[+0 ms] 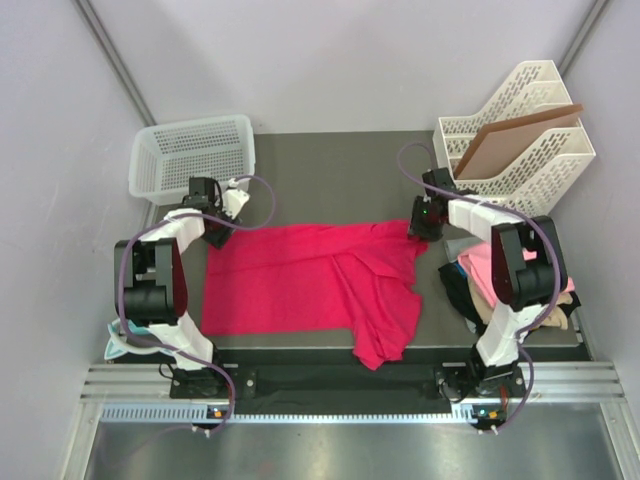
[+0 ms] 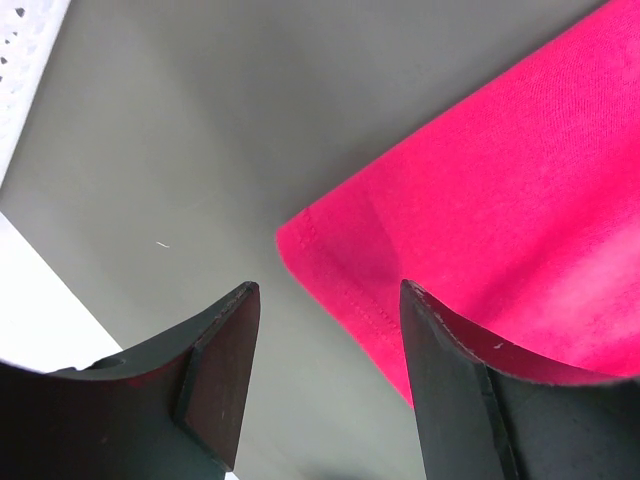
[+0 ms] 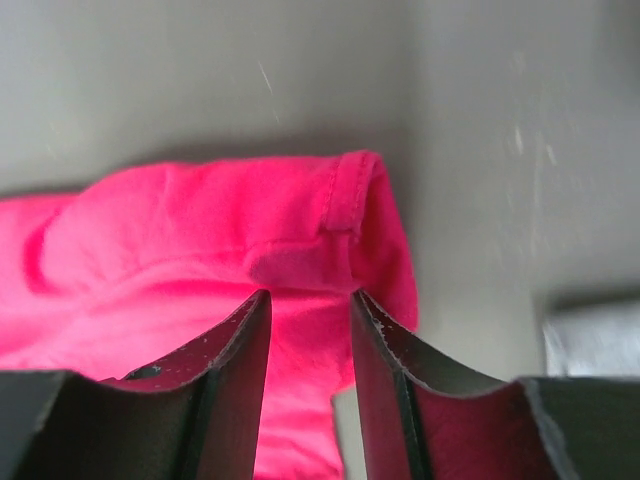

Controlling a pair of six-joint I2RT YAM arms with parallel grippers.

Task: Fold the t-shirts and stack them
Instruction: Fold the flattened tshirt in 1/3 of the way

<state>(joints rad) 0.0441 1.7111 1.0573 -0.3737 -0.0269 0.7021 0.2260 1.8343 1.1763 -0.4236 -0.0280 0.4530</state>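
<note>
One crimson shirt (image 1: 290, 280) lies spread on the table (image 1: 330, 175). Its left half is mostly flat, its right half is rumpled, and a flap hangs over the near edge. The left gripper (image 1: 214, 236) sits low at the shirt's far left corner with its jaws wide apart. One finger (image 2: 215, 380) is over bare table and the other (image 2: 460, 390) over cloth, and the hemmed corner lies between them, not pinched. The right gripper (image 1: 423, 224) is at the far right corner, by a sleeve hem. Its jaws are narrow, with pink cloth in the gap and a small raised fold at the tips; whether they pinch it I cannot tell. A pile (image 1: 482, 272) of light pink, beige and black shirts sits just right of the crimson one, beside the right arm. A white basket (image 1: 190, 152) stands far left and a file rack (image 1: 525, 125) far right.
</note>
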